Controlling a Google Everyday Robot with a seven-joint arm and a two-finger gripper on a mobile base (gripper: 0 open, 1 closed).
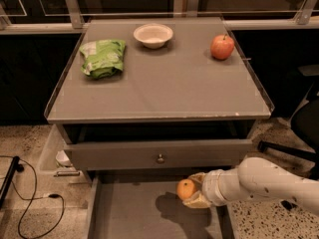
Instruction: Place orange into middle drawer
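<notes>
The claw (193,194) grips the round orange (185,188) — over the middle drawer (132,214).

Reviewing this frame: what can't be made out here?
- Middle drawer: its front end is cut off by the camera view's bottom edge.
- Orange: its right side is covered by the gripper, which holds it over the drawer.
- Knobbed drawer: its inside is hidden under the tabletop.

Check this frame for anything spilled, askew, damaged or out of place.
Nothing stands out. The hand holds the orange above the open middle drawer, toward its right side. The bowl, apple and green bag lie apart on the tabletop, nothing spilled.
</notes>
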